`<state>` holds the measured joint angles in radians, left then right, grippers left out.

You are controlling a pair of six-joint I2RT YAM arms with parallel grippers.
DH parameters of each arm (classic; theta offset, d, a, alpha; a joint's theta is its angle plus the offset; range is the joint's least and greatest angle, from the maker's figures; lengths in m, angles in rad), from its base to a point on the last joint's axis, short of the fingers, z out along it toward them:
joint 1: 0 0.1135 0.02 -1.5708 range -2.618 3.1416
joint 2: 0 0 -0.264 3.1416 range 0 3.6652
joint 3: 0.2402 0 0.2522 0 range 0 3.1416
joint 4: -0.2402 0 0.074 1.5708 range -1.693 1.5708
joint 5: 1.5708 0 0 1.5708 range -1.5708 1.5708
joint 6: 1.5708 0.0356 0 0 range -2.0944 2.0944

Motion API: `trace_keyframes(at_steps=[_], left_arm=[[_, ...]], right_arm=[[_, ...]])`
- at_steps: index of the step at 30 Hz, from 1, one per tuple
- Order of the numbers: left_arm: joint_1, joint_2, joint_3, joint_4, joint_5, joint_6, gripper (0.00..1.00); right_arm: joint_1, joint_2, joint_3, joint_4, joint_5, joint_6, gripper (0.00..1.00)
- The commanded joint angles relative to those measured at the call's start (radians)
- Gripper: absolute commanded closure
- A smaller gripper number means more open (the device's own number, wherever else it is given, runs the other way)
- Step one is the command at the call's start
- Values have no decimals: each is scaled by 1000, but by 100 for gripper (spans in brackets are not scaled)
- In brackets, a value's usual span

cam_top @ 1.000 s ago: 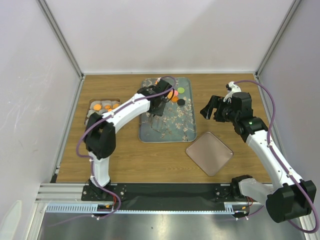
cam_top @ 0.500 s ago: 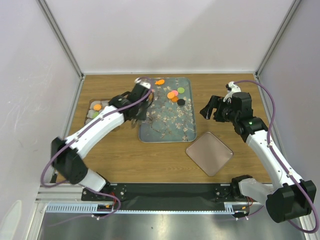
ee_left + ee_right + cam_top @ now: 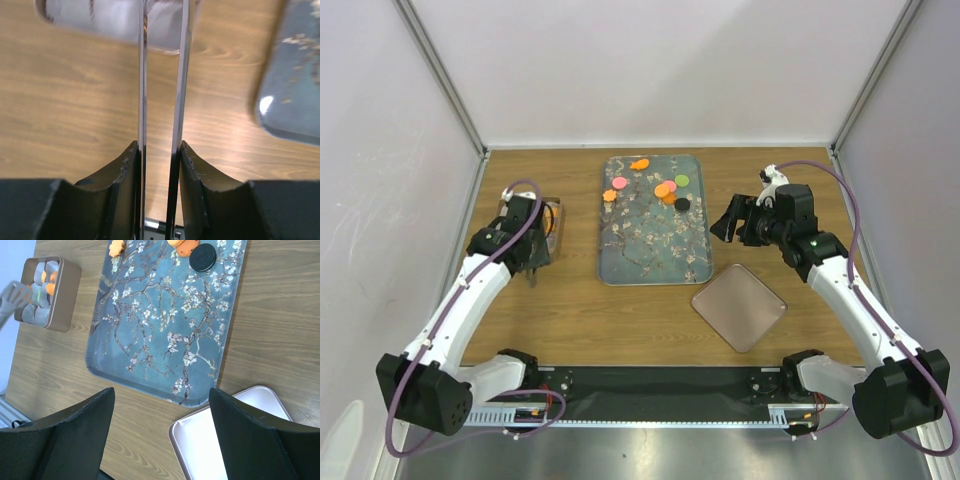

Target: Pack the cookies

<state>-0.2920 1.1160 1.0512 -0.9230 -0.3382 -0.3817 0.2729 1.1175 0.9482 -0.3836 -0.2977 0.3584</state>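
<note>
Several cookies (image 3: 663, 189) lie on the tray (image 3: 650, 250); left gripper (image 3: 163, 20), jaws narrow, load indeterminate, hovers at the left box (image 3: 69, 295) for deposit, requiring cup alignment; right gripper (image 3: 728, 222) open.

Bright, even overhead light gives us soft shadows. Our left wrist view is motion-blurred, with glare on the floral tray (image 3: 292, 85); other views are mostly sharp.
</note>
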Motion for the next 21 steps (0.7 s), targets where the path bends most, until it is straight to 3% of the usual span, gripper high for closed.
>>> trace_keyframes(at_steps=[1, 7, 21], left_arm=[[74, -28, -23, 6, 14, -31, 66], [198, -12, -23, 6, 36, -32, 68], [330, 42, -54, 49, 7, -20, 67]], right_arm=[[5, -4, 4, 34, -23, 2, 17], [3, -13, 0, 32, -17, 2, 17], [5, -25, -5, 35, -23, 5, 18]])
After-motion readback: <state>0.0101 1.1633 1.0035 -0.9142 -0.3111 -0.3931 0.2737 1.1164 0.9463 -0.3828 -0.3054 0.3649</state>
